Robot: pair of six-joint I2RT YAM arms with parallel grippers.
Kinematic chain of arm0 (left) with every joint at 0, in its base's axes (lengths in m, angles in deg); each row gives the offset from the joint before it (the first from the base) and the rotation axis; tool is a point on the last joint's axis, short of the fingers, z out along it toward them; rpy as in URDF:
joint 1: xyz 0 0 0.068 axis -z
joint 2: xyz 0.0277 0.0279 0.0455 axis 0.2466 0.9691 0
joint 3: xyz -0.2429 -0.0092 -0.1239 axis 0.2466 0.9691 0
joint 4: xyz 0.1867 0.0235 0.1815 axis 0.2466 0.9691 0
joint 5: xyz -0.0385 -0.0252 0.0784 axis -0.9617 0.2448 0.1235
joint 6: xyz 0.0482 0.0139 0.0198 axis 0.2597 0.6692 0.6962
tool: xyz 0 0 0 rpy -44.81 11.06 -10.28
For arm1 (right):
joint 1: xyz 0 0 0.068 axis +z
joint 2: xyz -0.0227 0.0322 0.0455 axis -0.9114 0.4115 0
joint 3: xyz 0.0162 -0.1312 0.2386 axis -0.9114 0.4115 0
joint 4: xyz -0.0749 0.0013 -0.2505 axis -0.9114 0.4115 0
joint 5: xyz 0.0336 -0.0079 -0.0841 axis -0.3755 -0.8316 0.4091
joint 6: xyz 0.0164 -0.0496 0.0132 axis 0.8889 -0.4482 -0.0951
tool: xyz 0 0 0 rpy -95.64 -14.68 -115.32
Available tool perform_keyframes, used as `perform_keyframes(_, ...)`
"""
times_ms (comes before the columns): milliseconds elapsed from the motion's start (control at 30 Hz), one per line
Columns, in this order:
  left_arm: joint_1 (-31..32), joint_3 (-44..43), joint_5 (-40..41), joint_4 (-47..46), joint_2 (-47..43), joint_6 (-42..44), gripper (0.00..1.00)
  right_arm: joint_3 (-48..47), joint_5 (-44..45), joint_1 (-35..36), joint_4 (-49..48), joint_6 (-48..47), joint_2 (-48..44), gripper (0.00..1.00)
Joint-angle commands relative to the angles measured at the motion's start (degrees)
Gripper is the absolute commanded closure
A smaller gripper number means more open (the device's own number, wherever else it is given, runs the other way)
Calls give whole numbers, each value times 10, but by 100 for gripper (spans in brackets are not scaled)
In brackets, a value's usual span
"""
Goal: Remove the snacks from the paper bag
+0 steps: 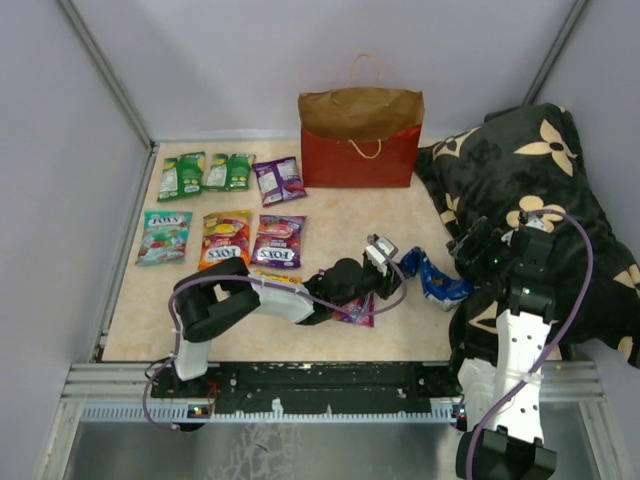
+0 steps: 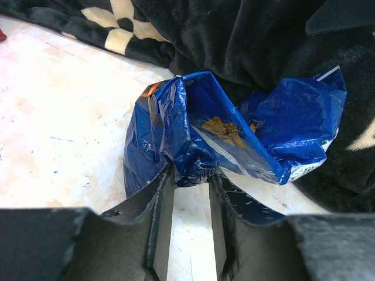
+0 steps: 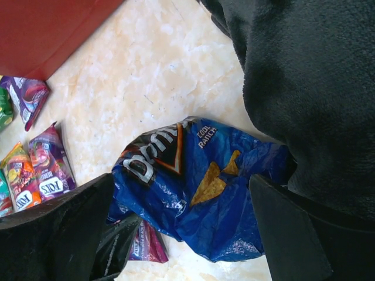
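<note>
Left gripper (image 2: 190,175): jaws pinched on 1 crumpled fold at the left end of the Doritos bag (image 2: 234,134). Both fingers (image 2: 163,199) press the blue film; only that narrow fold lies between them.

Hazards, judged:
1. Slip. The film is glossy and the bite is shallow, so a lift may pull the fold free.
2. Crushing. A harder squeeze lands on chips inside.
3. Snag. The black flowered pillow (image 1: 540,190) lies against the Doritos bag's far and right sides and may drag on it.
4. Arm clash. The right gripper (image 3: 176,193) hangs just to the right of the Doritos bag, jaws wide apart and holding nothing, so 2 tools crowd 1 item.
5. Sweep. A purple packet (image 1: 355,315) lies partly under the left arm, just left of the Doritos bag, and a sideways pull could shove it.

Location of task items, all referred to the Doritos bag:
- Doritos bag itself: partly lifted off the table (image 1: 330,215), outside the paper bag, touching the left gripper's tips, left of the right gripper.
- Small packets (image 1: 225,205): 6 in 2 rows of 3, well to its left.
- Paper bag (image 1: 360,135): upright, well beyond it at the table's far edge; contents hidden.
</note>
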Motion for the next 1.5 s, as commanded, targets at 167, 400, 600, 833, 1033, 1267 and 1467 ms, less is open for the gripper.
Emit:
perform_keyframes(167, -8, -38, -43, -4, -23, 20, 65, 7, 15, -3, -5, -14, -21, 1)
perform_keyframes(400, -8, -74, -67, 19, -11, 18, 29, 13, 14, -3, -4, -10, -28, 1)
perform_keyframes(600, -8, -75, -58, 32, -12, 24, 54, 11, 11, -2, 0, -13, -31, 1)
perform_keyframes(833, -28, -73, -34, 75, -30, 39, 100, 12, 10, -2, 2, -11, -36, 1)
perform_keyframes(1033, -62, -55, -40, 96, -64, 57, 100, 10, 11, -1, 4, -12, -37, 1)
perform_keyframes(1267, -95, -46, -25, 178, -128, 127, 100, 2, 4, 16, 4, -8, -38, 1)
perform_keyframes(1467, -104, -40, 56, 224, -162, 182, 100, -14, 22, 68, -2, 11, -32, 2)
